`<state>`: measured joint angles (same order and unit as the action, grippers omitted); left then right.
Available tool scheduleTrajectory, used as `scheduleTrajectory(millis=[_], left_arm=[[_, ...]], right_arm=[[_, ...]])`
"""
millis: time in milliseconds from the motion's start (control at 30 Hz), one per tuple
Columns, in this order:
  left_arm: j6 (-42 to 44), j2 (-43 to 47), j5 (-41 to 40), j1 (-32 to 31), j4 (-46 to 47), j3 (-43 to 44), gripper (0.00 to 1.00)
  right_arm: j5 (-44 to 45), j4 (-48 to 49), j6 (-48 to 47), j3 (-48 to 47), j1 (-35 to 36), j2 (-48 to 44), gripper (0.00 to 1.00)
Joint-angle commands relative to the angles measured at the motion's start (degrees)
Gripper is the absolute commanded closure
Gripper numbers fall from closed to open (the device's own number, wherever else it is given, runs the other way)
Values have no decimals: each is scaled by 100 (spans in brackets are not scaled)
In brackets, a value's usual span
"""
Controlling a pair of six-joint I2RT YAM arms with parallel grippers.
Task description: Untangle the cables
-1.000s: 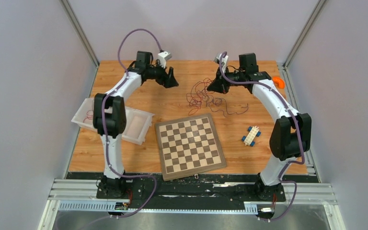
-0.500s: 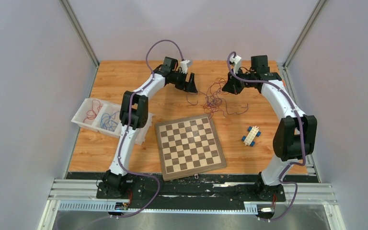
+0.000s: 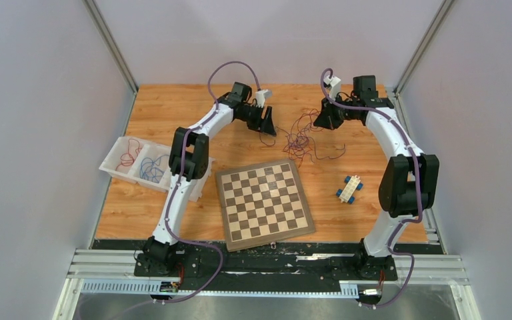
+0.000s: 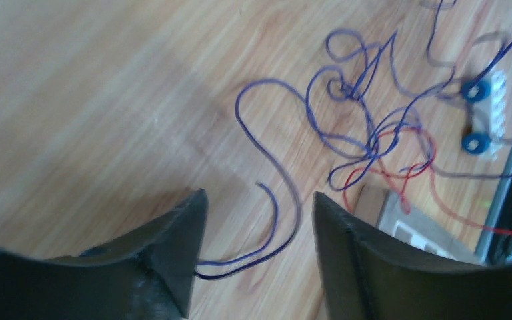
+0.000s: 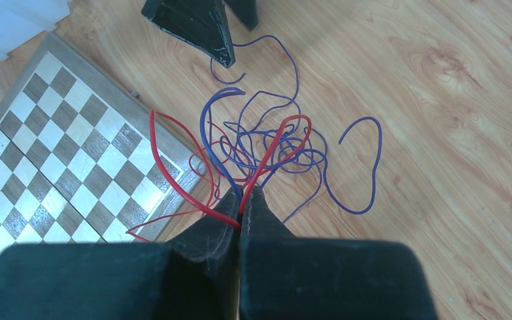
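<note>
A clear plastic tray (image 3: 133, 179) lies on the wooden table (image 3: 173, 107) just left of the chessboard (image 3: 263, 202), close to its far left corner. The compartment farthest from the chessboard holds a coiled red cable (image 3: 128, 155), and the next one holds a coiled blue cable (image 3: 152, 171). The left arm hides the part nearest the chessboard.

The left fingers (image 3: 268, 124) hang beyond the chessboard's far edge, over its right half, spread wide and gripping nothing. In the left wrist view a loose blue strand curls on the table between them. Its free end sits in the gap and its bend runs under the edge of one finger; whether it touches that finger cannot be told.

The cables (image 3: 299, 139), a knot of thin red, blue and dark purple strands, lie beyond the chessboard's far edge, toward its far right corner, between the two sets of fingers. The nearest loops reach the chessboard's far edge. One long blue loop trails out beyond the far right corner.

The right fingers (image 3: 321, 120) stand beyond the chessboard's far right corner, pressed fully together on the cables. A red strand and some blue ones rise straight into the pinched tips.

Right of the chessboard, well apart from the cables, lies a white toy brick with blue wheels (image 3: 350, 189).
</note>
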<state>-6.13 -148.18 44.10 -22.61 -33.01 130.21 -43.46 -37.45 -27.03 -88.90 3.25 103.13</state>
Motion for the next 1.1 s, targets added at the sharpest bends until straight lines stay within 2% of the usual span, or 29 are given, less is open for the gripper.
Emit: scheduleTrajectory(millis=[0,33,67,100,167,433,667,900,1067], left_arm=[[54,191,310,-92,-147,-257,46],[82,333,277,-93,-101,-257,63],[93,421,207,-83,10,-241,71],[116,643,162,-71,60,-167,85],[184,1049,21,-10,202,4,98],[54,3065,115,780,494,169,100],[-252,4423,371,1467,440,-120,100],[-499,5283,522,2306,642,-486,100],[-1278,5766,693,2981,1276,-736,100]], right_arm=[[-12,40,57,-141,-7,-62,100],[13,42,55,-101,0,-46,100],[44,45,35,-57,-4,-35,100],[70,45,10,-15,-1,-4,100],[156,45,-65,78,-3,63,100],[1065,163,-300,195,-8,918,100],[1335,285,-310,-69,0,1597,100],[1446,290,-337,-203,9,1839,100],[1754,280,-521,-217,5,1967,100]])
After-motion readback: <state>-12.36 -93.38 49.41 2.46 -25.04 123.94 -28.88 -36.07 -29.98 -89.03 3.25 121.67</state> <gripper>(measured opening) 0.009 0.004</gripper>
